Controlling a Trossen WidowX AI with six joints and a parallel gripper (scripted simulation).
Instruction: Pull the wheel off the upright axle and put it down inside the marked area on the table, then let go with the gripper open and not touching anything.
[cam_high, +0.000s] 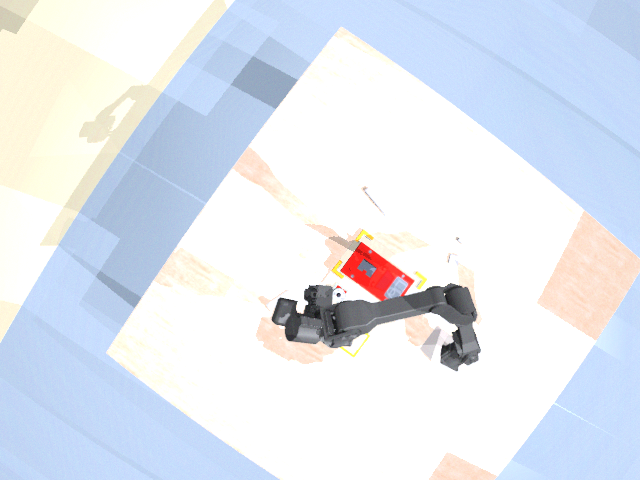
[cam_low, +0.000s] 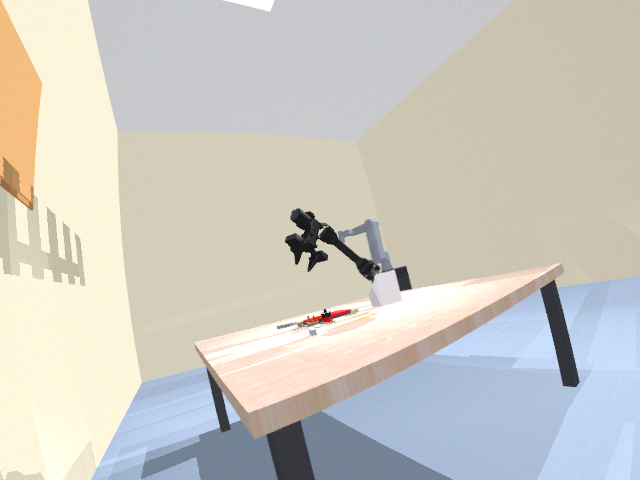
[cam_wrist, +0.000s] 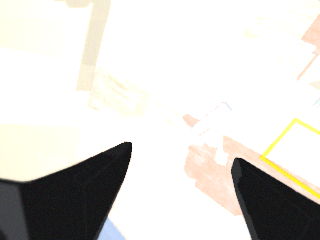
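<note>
Fingers parted and gripping nothing hang high above the surface (cam_low: 392, 335) during the approach, while the wheel (cam_high: 337, 295) sits on its axle beside the red board (cam_high: 379, 272) (yellow-marked area (cam_wrist: 295, 150) adjacent), so descent over the wheel likely comes next.

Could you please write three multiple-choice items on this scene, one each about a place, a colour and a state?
1. Where is the gripper?
A. High above the table
B. Resting on the table
C. Under the table

2. What colour outlines the marked area?
A. Blue
B. Yellow
C. Green

3. What is the gripper's state?
A. Shut on the wheel
B. Shut tight, empty
C. Open, empty

Key: 1 A, the exterior view shows it well above the table. 2 B, a yellow outline in the wrist view. 3 C, the fingers stand apart with nothing between.
</note>
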